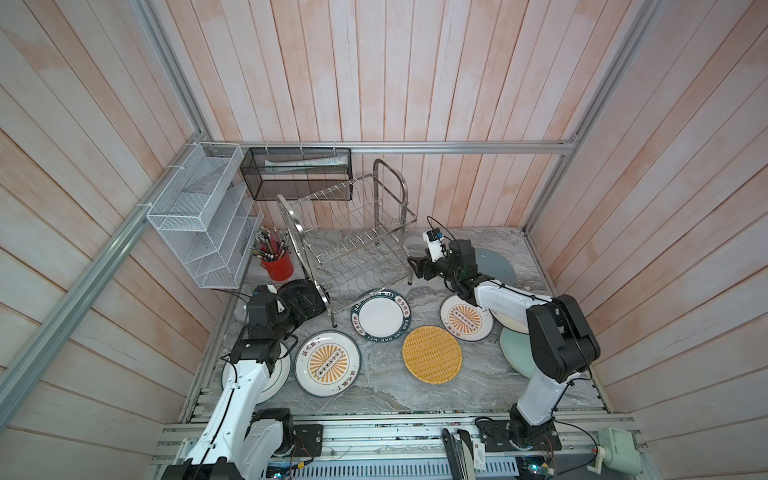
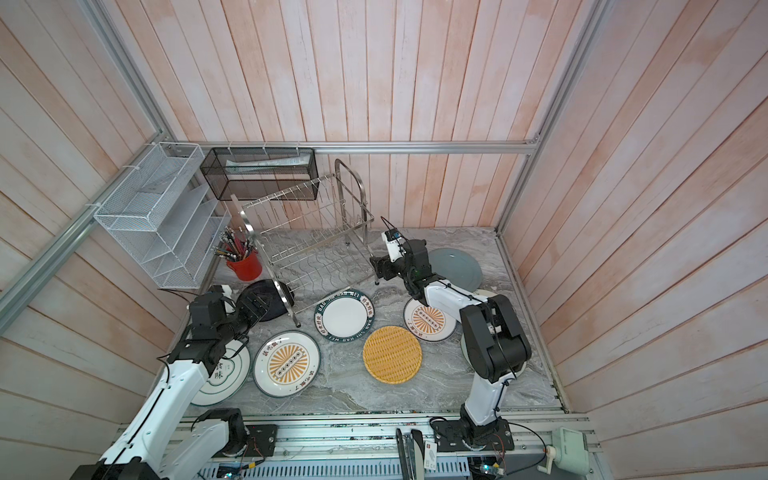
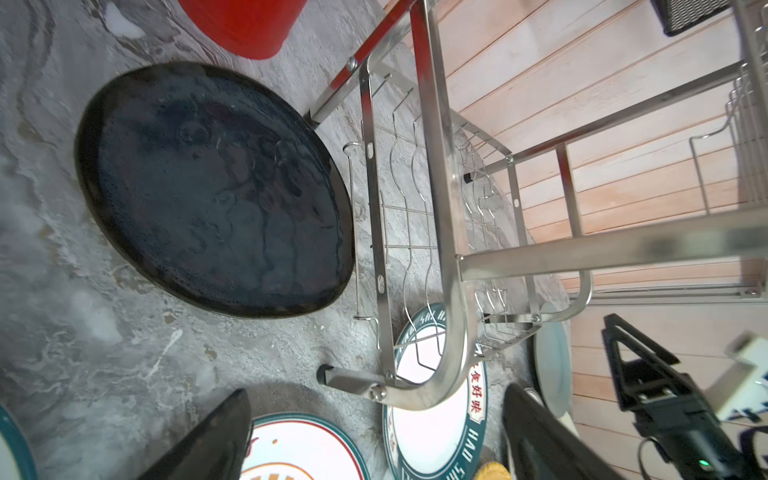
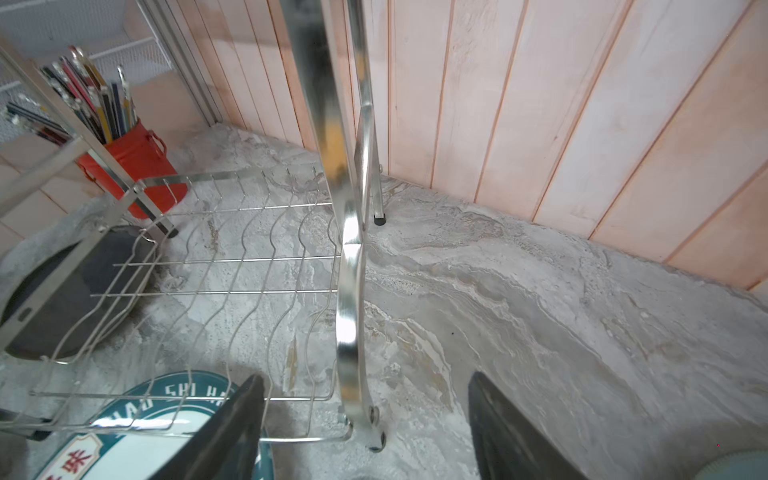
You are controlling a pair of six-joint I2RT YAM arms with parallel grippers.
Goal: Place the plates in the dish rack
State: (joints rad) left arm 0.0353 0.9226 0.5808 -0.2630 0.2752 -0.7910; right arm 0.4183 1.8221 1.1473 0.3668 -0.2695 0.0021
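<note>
Left gripper (image 1: pixel 307 305), lower left in both top views, gapes empty; right gripper (image 1: pixel 415 269), mid-frame, stands open astride an end tube of the dish rack (image 4: pixel 349 316).

The rack (image 1: pixel 353 241) is shiny silver wire and tube. The left sunburst plate (image 1: pixel 327 362) and the right sunburst plate (image 1: pixel 466 318) are white with orange rays and a thin green edge. The lettered plate (image 1: pixel 381 316) is white inside a dark teal rim with white and red letters. The woven plate (image 1: pixel 432 354) is yellow basketwork. The dark plate (image 3: pixel 216 187) is near black with a faint mottled blue glaze. The grey-blue plate (image 1: pixel 498 266) is plain, and the teal plate (image 1: pixel 513 353) is pale and plain. The pot (image 1: pixel 279 268) is red. The basket (image 1: pixel 295 183) is black mesh. The table (image 1: pixel 374 395) is grey veined marble, and the walls (image 1: pixel 415 83) are pale pink planks.
</note>
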